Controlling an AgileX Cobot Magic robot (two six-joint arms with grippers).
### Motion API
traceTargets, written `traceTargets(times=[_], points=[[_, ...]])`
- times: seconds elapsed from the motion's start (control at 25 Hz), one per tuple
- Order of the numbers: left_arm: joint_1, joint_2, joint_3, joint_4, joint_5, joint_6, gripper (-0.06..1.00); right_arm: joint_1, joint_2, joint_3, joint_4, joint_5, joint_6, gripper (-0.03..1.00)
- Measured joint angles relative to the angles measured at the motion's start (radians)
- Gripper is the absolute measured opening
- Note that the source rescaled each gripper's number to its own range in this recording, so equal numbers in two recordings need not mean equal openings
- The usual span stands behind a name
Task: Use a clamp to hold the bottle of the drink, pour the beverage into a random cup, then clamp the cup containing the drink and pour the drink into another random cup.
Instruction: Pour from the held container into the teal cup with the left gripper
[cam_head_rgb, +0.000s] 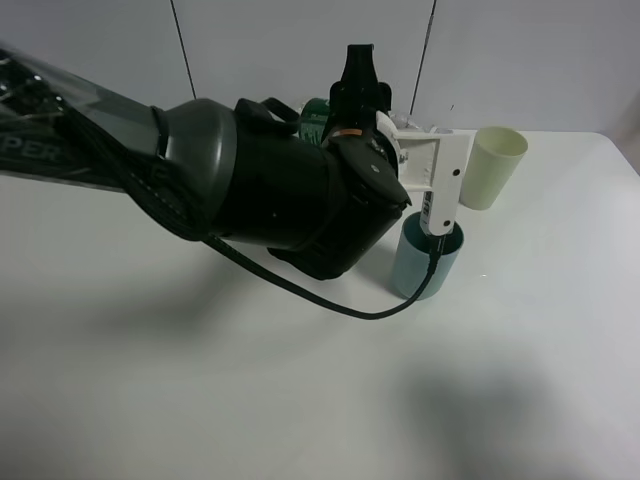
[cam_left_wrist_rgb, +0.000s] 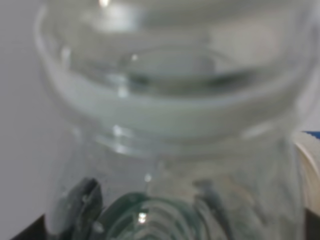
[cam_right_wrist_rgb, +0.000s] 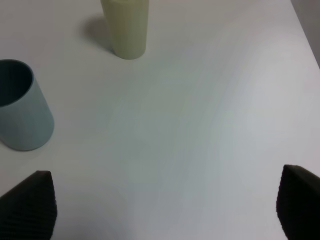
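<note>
Bottle (cam_head_rgb: 317, 114), green-labelled, sat clamped in the left clamp (cam_head_rgb: 385, 120), poised over the rim of the teal cup (cam_head_rgb: 424, 268); its clear neck filled the left wrist view. Near the teal cup stood the pale yellow-green cup (cam_head_rgb: 495, 165). Right gripper (cam_right_wrist_rgb: 165, 190) hung above the white table (cam_head_rgb: 300, 400), fingers spread wide apart.

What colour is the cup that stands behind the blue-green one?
The cup is plain pale yellow-green; the exterior high view shows it best.
</note>
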Motion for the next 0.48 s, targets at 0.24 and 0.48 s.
traceTargets(times=[0.24, 0.48], points=[[0.000, 0.012, 0.000, 0.020, 0.000, 0.017, 0.02, 0.000, 0.000, 0.000, 0.000, 0.000, 0.000, 0.60], [0.004, 0.012, 0.000, 0.046, 0.000, 0.017, 0.02, 0.000, 0.000, 0.000, 0.000, 0.000, 0.000, 0.60]])
